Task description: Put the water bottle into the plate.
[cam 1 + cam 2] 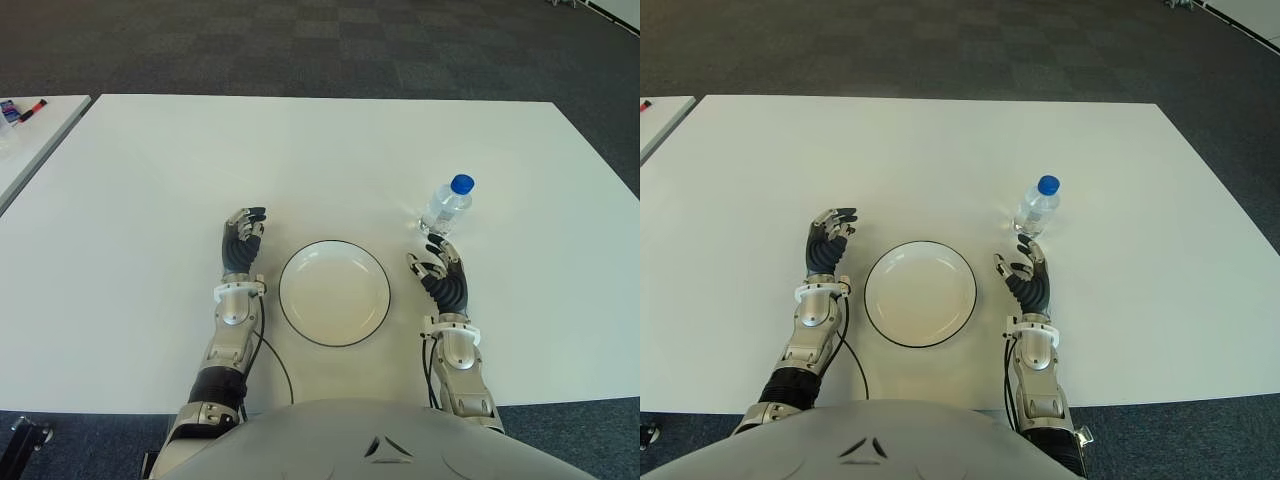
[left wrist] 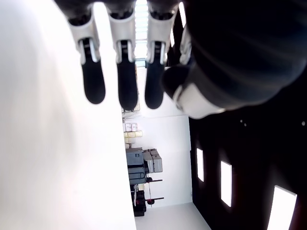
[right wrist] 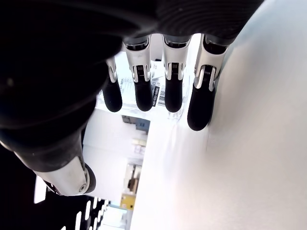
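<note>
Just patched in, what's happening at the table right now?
Nothing is held yet. The water bottle stands upright on the white table, off to the right of the empty plate. The right hand sits just short of the bottle, fingers open, with the bottle visible right behind them in its wrist view. The left hand shows left of the plate, open and idle.

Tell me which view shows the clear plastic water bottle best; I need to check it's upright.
The left eye view: the clear plastic water bottle stands whole, blue cap up. The right eye view matches. The right wrist view shows only its label behind the right hand; the left wrist view, nothing.
</note>
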Motion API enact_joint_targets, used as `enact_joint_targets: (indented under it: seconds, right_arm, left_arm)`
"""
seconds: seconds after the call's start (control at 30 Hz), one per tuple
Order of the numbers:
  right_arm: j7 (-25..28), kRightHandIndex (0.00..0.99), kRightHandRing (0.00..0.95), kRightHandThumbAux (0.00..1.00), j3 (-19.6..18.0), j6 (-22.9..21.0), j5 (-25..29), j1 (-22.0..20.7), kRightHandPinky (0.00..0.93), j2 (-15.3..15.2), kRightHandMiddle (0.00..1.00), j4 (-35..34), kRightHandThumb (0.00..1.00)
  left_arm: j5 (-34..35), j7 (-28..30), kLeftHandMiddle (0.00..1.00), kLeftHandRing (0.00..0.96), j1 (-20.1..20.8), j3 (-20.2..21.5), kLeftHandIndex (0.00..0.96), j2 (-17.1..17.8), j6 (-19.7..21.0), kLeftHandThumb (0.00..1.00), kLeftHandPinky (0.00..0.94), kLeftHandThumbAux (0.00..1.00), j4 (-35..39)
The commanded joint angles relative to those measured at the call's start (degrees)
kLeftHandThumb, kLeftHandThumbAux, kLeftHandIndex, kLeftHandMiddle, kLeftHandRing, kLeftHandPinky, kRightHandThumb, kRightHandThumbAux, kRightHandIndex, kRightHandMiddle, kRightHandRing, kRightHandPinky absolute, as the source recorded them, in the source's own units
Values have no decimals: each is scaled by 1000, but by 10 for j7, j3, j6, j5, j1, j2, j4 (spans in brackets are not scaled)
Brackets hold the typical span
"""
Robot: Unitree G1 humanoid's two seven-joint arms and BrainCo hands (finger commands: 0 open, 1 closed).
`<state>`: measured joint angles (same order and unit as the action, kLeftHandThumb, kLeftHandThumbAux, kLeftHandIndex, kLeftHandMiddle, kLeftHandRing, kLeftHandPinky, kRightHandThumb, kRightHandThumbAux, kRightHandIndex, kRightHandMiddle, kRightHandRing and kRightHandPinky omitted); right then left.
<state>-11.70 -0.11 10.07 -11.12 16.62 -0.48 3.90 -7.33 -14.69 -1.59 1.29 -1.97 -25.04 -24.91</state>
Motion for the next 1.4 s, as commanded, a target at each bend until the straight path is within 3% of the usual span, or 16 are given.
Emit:
enact_joint_targets:
  seconds: [0.03,1.4]
  right_arm:
    - [8,168,161,725,4,-17,6,8,213,3,169,22,558]
    - [9,170,184,769,7,-12,3,17,250,2,189,-1,578]
  left_arm:
    - [0,1,338,353,1,1,413,1,0,718,392,709,-7]
    - [3,8,323,335,-4,-1,413,3,13,716,369,709,3]
